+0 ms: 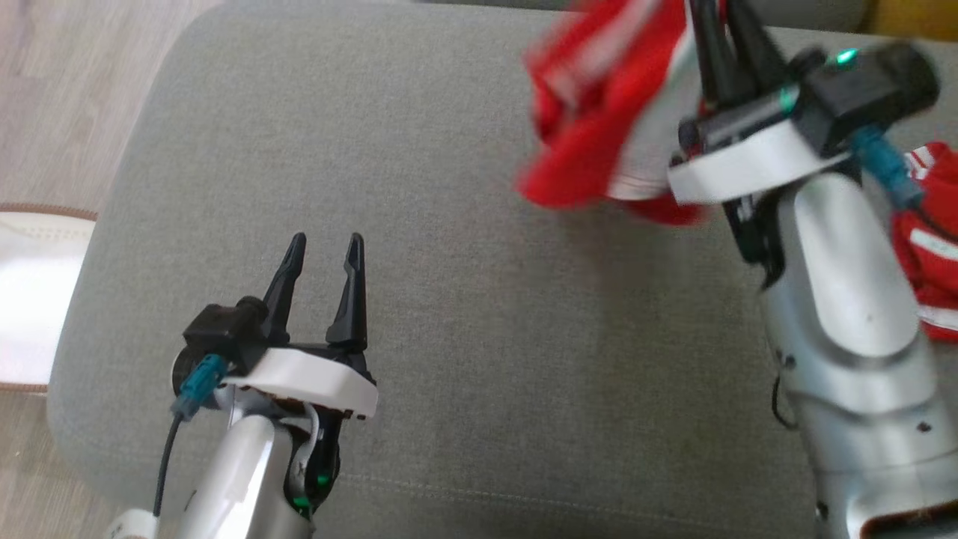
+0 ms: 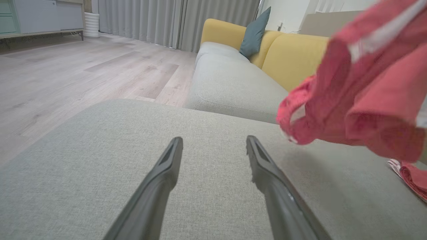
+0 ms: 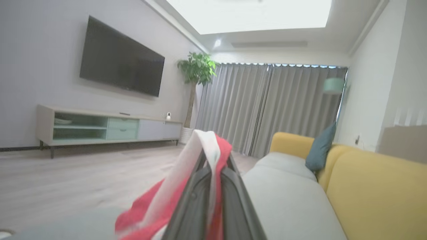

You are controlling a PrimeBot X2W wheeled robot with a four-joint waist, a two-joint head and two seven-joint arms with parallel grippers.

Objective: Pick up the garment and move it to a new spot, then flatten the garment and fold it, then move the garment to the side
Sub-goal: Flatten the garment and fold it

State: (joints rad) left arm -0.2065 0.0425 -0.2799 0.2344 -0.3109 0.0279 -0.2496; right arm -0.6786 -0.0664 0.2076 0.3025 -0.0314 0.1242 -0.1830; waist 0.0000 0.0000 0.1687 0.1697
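1. Right tool [image 3: 215,165] is clenched on the garment [image 1: 591,135]. In its wrist view my two fingers [image 3: 195,203] press together with a fold of red and white cloth pinched between them.
2. Left tool [image 1: 327,241] is released and holds nothing. Its fingers stand apart over the near left part of the grey cushion [image 1: 479,337].
3. Progress, as I judge it: the pick-up is made and the bunch I hold is off the cushion, so I am in the carry toward a new spot. Setting it down, flattening it, folding it and shifting it aside are all left to do.
4. Where it is: the garment hangs from the right tool above the far right part of the cushion. In the left wrist view it is clear of the surface and well apart from the left tool.
5. How it looks: soft red cloth with white bands, bunched and drooping in loose folds. It is blurred in the head view, so I cannot read its shape or say what kind of garment it is.
6. More red-and-white striped cloth [image 1: 932,239] lies on the cushion just beside my right forearm [image 1: 853,284]. I cannot tell whether it is a trailing part of the same garment or a separate piece.
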